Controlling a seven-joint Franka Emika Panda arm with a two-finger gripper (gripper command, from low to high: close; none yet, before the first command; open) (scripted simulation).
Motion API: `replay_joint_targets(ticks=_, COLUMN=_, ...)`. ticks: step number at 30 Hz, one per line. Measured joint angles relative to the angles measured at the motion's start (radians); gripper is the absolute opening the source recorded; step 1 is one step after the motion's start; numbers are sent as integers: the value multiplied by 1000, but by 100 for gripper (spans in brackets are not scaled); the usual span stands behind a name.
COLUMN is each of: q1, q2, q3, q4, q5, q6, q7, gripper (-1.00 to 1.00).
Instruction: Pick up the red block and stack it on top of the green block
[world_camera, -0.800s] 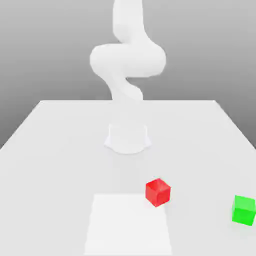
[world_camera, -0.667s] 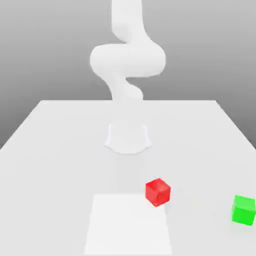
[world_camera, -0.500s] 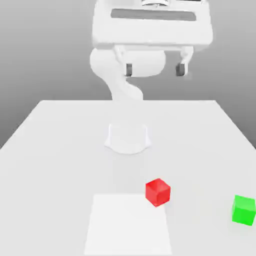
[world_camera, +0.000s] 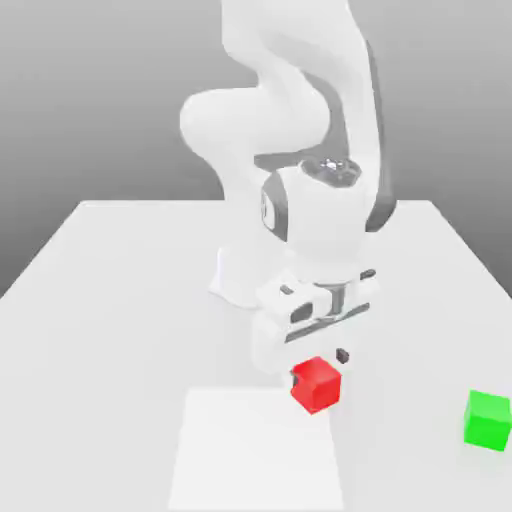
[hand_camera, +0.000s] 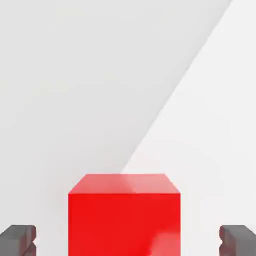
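Observation:
The red block sits on the white table, near the front and slightly toward the exterior view's right. My gripper has come down right over it and is open. In the hand view the red block lies between the two dark fingertips, with a wide gap on each side and no contact. The green block rests on the table far toward the exterior view's right, well apart from the gripper.
The arm's round base stands behind the red block at mid-table. A lighter square patch marks the table surface in front, and the red block sits at its far right corner. The table's right edge runs close to the green block.
The hand has swung into view and dropped from high above the table to just over the red block, fingers straddling it. Neither block has moved.

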Motion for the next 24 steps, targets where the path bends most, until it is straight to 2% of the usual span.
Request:
replay_joint_targets(ticks=7, q1=-1, q2=7, q3=0, q4=1, q5=-5, q6=6, q7=4, gripper=-100)
replay_joint_targets(ticks=15, q1=2, q2=-247, q3=10, q4=-30, q5=20, q6=-219, q7=-17, gripper=-100)
replay_joint_targets(ticks=24, q1=177, q2=-125, q3=114, q4=265, q5=-8, q6=-392, q7=-186, gripper=-100)
